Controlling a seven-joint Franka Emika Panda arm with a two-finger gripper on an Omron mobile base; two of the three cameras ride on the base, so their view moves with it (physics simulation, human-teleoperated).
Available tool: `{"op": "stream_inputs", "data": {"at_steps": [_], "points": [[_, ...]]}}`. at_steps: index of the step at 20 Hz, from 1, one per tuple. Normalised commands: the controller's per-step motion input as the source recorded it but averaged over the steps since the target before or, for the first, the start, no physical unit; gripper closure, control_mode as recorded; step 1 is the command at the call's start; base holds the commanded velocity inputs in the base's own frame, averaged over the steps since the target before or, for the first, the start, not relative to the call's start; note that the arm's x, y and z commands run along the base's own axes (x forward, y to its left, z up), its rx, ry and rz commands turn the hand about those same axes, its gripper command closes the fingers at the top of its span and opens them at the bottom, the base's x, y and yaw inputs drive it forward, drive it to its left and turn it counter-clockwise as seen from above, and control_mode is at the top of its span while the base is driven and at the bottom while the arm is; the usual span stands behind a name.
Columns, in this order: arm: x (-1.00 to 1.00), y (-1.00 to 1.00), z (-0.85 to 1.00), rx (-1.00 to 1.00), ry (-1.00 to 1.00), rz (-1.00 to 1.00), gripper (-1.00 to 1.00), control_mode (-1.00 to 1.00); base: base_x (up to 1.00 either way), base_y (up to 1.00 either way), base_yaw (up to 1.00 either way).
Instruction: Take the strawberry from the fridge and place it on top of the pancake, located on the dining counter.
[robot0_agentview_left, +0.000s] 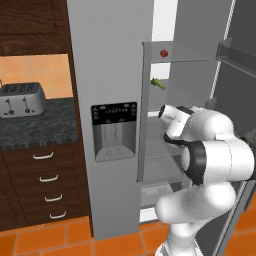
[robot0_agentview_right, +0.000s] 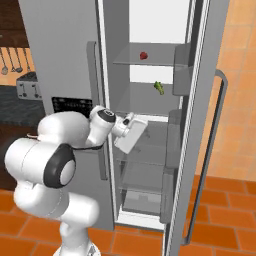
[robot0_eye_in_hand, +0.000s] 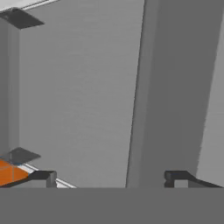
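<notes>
The grey fridge (robot0_agentview_left: 110, 60) stands with its right door open. The strawberry (robot0_agentview_left: 163, 53) (robot0_agentview_right: 143, 55), a tiny red lump, lies on the top glass shelf. My gripper (robot0_eye_in_hand: 109, 179) is open with nothing between its dark fingertips (robot0_eye_in_hand: 43, 178), and it faces a grey inner wall. My white hand (robot0_agentview_right: 131, 132) is inside the fridge opening at middle-shelf height, well below the strawberry and to its left. The dining counter is out of view.
A small green vegetable (robot0_agentview_left: 158, 83) (robot0_agentview_right: 158, 88) lies on the shelf below the strawberry. The open door (robot0_agentview_right: 210, 125) with its bins stands to the right. A toaster (robot0_agentview_left: 21, 98) sits on the dark wall counter (robot0_agentview_left: 40, 130) to the left, above drawers.
</notes>
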Motion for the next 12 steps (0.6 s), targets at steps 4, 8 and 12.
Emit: {"op": "stream_inputs", "data": {"at_steps": [4,8,12], "points": [[-0.32,0.84,0.01,0.49,-0.21,0.02,-1.0,-1.0,0.0,0.0,0.0],[-0.24,0.98,0.2,0.63,-0.03,0.08,-1.0,-1.0,0.0,0.0,0.0],[-0.14,0.83,0.09,0.88,0.06,0.13,-1.0,-1.0,0.0,0.0,0.0]]}}
